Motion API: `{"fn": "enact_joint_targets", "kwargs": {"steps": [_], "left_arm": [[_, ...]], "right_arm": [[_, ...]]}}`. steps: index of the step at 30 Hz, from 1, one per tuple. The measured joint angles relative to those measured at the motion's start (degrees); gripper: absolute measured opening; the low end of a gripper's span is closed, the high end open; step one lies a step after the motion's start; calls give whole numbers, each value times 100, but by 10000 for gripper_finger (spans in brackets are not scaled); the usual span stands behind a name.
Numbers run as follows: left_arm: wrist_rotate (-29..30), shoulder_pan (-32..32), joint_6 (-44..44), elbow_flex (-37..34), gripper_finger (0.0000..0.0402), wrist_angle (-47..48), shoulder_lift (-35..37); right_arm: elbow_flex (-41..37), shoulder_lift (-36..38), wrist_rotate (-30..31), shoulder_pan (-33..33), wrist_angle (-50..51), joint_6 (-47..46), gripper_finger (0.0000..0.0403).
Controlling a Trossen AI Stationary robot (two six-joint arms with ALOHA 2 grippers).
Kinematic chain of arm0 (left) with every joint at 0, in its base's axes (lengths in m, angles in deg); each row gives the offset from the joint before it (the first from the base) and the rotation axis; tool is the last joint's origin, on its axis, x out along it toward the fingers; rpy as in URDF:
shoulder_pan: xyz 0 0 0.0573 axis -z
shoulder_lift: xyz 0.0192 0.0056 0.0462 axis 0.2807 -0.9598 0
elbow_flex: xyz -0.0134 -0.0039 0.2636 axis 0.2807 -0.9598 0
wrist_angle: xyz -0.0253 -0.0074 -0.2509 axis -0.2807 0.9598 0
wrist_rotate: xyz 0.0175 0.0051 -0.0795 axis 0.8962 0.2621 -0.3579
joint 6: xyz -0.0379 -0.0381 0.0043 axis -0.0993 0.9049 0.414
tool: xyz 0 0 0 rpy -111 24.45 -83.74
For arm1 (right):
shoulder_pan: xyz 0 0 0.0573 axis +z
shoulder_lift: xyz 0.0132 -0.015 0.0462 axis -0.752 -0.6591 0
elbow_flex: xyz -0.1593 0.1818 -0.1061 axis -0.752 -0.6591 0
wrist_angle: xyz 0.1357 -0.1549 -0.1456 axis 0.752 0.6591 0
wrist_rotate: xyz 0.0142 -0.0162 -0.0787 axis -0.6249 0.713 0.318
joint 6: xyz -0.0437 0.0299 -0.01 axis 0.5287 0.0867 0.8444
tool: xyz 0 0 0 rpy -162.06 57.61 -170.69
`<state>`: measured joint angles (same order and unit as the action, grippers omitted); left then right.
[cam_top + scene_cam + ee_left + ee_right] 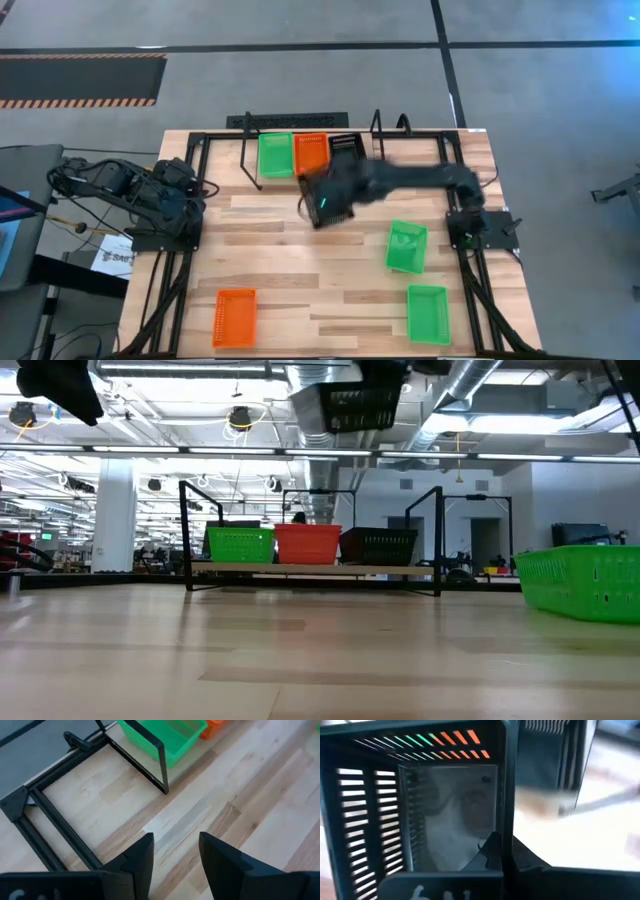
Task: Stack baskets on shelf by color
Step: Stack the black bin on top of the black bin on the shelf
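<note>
Baskets (pixel 428 313) dot the pale wood table (pixel 300 270) under ceiling ducts (pixel 470 390).

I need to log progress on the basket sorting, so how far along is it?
Done: the shelf holds a green basket, an orange basket and a black basket, side by side. In hand: the right end effector is shut on another black basket, lifted near the shelf. Left: two green baskets and one orange basket on the table. The left end effector waits open.
</note>
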<state>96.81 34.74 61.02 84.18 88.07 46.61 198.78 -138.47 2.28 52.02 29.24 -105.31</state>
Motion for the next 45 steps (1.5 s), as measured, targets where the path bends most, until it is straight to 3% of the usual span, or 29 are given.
{"fn": "enact_joint_targets", "kwargs": {"steps": [7, 17, 27, 33, 38, 45], "left_arm": [[209, -1, 563, -21, 144, -8, -4], [196, -1, 1716, -584, 144, -21, -11], [63, -1, 2294, -810, 144, -25, -13], [63, -1, 2260, -811, 144, -24, -13], [-99, -1, 2120, -811, 144, -21, -13], [-232, -1, 1982, -811, 144, -19, -11]], "right_arm": [[8, 711, 180, -1380, -214, 1943, 3], [-5, 163, -1758, -2953, -1198, 4070, 2], [-29, -543, -2504, -3365, -1564, 4277, 2], [-97, -494, -2508, -3420, -1600, 4273, 2], [-97, -3, -2411, -3504, -1226, 4270, 2], [-94, 1307, -1351, -3512, -229, 3663, 2]]}}
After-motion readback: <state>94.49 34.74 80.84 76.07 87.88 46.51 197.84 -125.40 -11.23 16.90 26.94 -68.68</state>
